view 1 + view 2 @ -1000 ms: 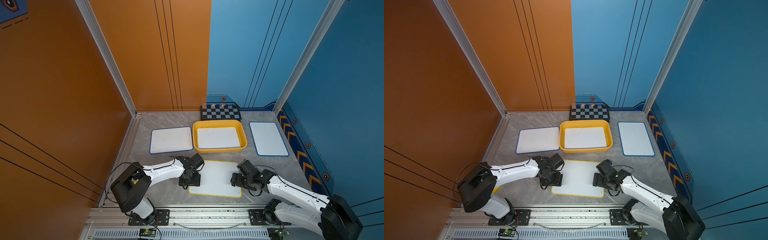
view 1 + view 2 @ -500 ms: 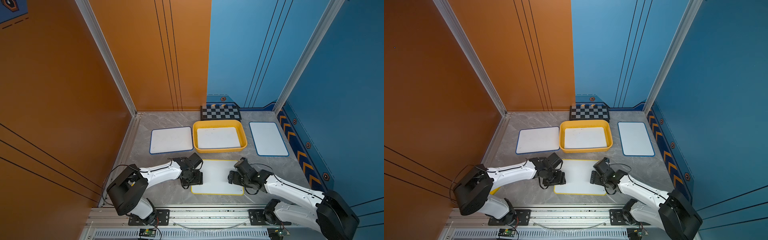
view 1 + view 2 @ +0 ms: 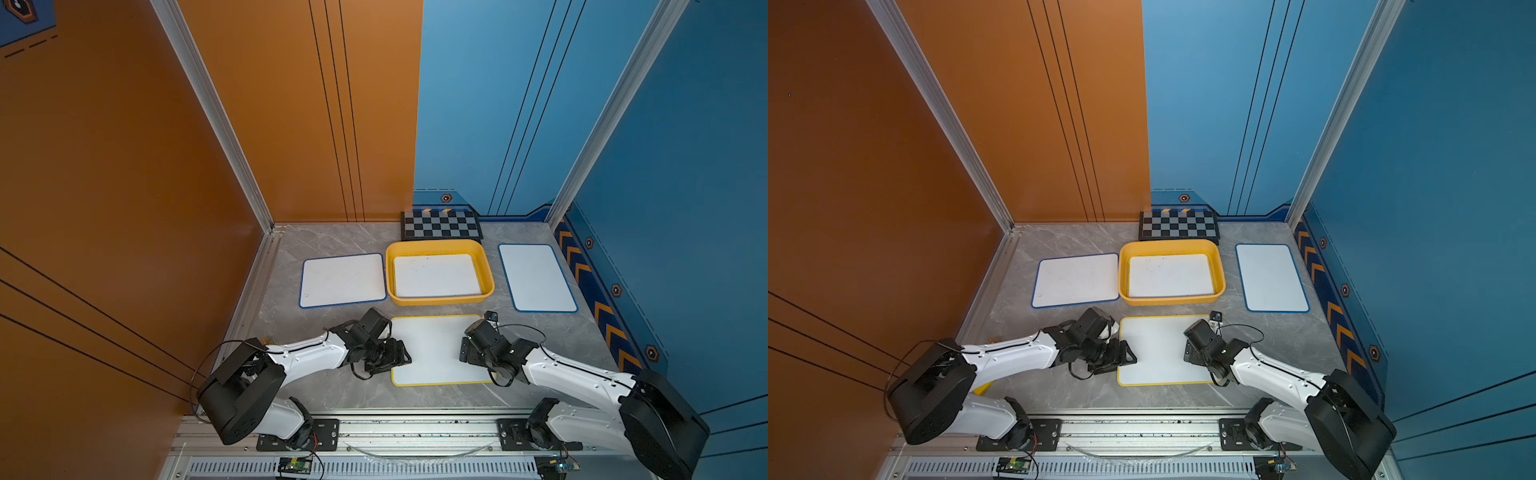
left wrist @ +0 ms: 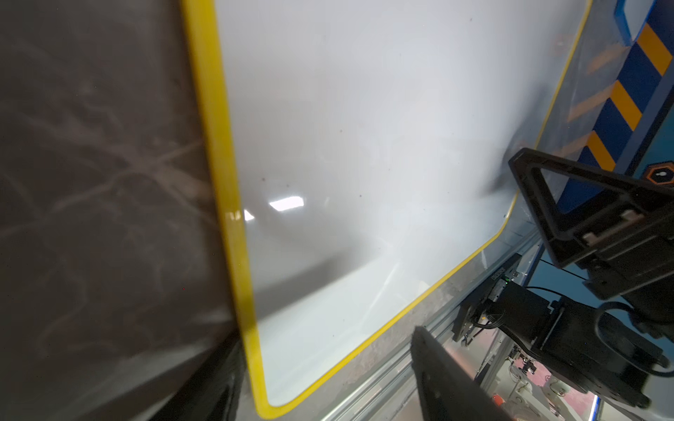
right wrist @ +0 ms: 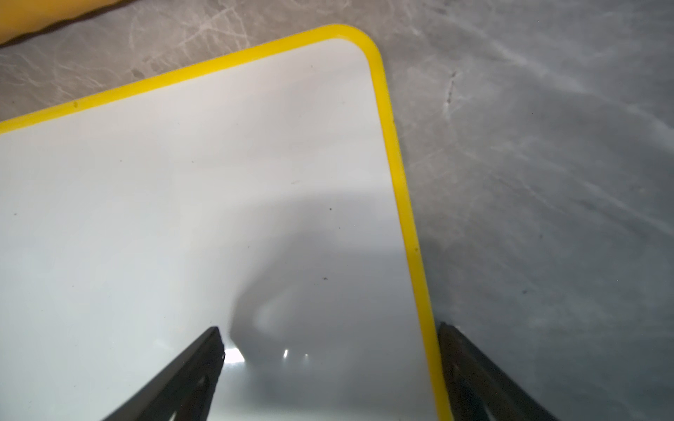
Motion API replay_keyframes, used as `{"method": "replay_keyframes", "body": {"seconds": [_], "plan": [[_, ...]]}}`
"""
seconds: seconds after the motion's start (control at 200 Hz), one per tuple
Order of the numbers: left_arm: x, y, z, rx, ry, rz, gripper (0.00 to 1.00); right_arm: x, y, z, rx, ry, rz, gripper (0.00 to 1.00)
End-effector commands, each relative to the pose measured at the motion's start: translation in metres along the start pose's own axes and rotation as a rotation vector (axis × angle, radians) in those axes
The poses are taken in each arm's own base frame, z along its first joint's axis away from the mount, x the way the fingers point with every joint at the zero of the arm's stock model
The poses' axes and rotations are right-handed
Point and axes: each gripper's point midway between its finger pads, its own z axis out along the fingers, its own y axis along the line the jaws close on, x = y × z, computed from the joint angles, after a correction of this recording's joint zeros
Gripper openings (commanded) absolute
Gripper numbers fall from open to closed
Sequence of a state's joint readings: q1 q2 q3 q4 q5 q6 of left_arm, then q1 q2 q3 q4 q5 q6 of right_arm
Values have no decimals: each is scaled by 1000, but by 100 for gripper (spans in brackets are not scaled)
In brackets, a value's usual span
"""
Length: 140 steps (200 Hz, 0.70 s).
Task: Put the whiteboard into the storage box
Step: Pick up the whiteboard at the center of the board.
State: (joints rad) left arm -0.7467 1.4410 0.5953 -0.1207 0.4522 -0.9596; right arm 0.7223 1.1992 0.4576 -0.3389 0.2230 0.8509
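Left tool and right tool both gape, unclenched, flanking the yellow-rimmed whiteboard flat on the tabletop between them; storage box just ahead. Risk: thin edge, closing jaws could skid off.

Grey marbled desk; behind the checkerboard an orange wall meets a blue wall; orange chevrons run to its right.

I saw a black-and-grey checkerboard at 12 o'clock on the grey marble table, close to the back walls. An orange wall stood from 9 to 12 o'clock and a blue wall from 12 to 3. Yellow chevrons ran along 3 o'clock, and a metal rail lay at 6.
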Motion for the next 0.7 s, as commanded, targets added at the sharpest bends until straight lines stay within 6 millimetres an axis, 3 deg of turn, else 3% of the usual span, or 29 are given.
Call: {"method": "replay_keyframes", "body": {"seconds": [0.0,0.42,0.696], "plan": [[23,31,27,-38,84,-16,73,82,18,4,-146,359,38,92],[21,50,17,-51,47,-55,73,81,13,1,-128,347,37,93],[21,62,-7,-75,12,-70,73,75,5,-2,-111,333,40,93]]}}
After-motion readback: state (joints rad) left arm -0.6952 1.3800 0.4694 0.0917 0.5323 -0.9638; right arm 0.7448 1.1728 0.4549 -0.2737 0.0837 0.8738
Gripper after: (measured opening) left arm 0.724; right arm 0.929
